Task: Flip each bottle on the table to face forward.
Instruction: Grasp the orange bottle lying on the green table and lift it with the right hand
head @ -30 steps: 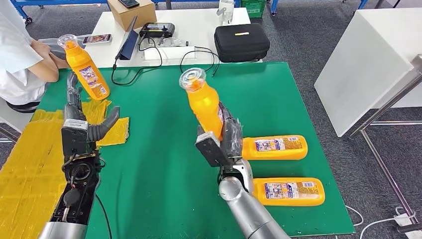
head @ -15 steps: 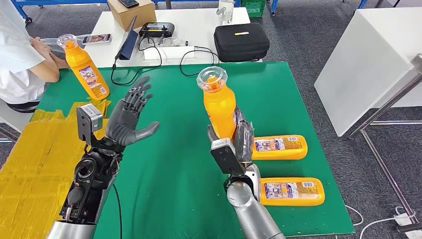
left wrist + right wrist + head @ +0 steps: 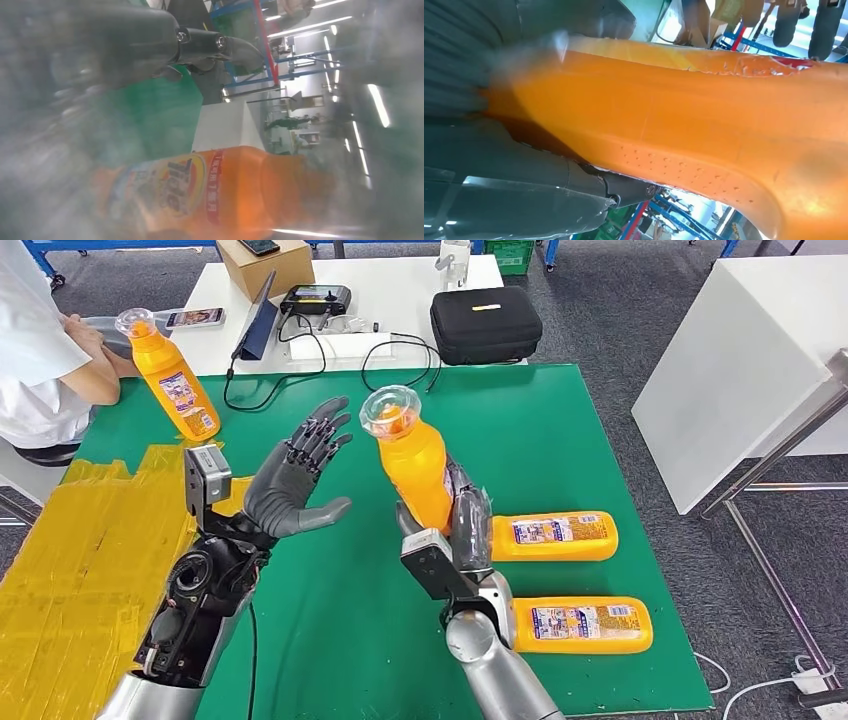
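My right hand (image 3: 462, 525) grips an orange bottle (image 3: 412, 468) with a clear cap, lifted above the green table (image 3: 340, 600) and tilted toward my left. The right wrist view has that bottle (image 3: 704, 125) close up in the fingers (image 3: 574, 185). My left hand (image 3: 290, 485) is raised with fingers spread, palm facing the held bottle, a short gap away and holding nothing. The left wrist view is blurred and looks at the held bottle's label (image 3: 200, 190). Two more orange bottles (image 3: 552, 536) (image 3: 580, 624) lie on their sides at the right. Another bottle (image 3: 175, 380) stands at the far left corner.
A person in white (image 3: 40, 350) sits at the table's far left by the standing bottle. Yellow tape (image 3: 70, 560) covers the left part of the table. Behind it, a white table (image 3: 400, 285) holds a black case (image 3: 486, 324), cables, a controller and a box.
My left hand has swung across from above the yellow tape and moved right toward the held bottle, palm open. The held bottle shifted right, then tilted back left.
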### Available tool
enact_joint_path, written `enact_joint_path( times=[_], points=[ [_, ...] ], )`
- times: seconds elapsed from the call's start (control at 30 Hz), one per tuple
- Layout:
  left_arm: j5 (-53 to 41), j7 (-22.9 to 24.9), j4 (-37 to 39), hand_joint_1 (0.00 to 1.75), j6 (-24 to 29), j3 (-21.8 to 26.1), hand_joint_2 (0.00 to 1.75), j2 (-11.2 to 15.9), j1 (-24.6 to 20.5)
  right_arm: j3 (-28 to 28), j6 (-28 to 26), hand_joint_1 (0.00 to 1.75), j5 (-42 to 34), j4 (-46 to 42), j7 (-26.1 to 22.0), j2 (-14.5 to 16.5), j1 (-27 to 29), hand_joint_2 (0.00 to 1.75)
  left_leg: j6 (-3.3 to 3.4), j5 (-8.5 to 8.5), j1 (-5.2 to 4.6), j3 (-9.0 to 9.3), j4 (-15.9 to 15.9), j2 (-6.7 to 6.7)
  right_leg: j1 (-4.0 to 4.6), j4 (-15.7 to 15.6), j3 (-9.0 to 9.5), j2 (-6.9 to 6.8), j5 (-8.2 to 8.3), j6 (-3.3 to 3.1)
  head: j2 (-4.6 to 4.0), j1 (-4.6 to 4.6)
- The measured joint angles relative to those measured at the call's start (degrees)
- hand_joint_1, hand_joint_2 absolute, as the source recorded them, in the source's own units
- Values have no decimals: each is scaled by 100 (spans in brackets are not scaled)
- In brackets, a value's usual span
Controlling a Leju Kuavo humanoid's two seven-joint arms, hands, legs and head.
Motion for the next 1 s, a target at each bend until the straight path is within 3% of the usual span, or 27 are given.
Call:
enact_joint_path(
  times=[0.63,1.0],
  points=[
    [220,14,31,0,-41,-629,175,81,-59,421,-463,175,849,842,283,146,-472,175,0,0,0,-1,0,0,0,0,0,0,0,0,0,0],
    [409,-68,154,0,58,-650,175,117,-103,883,-650,175,1447,1318,648,248,-638,175,0,0,2,-1,0,1,2,0,-2,0,0,0,0,-1]
  ],
)
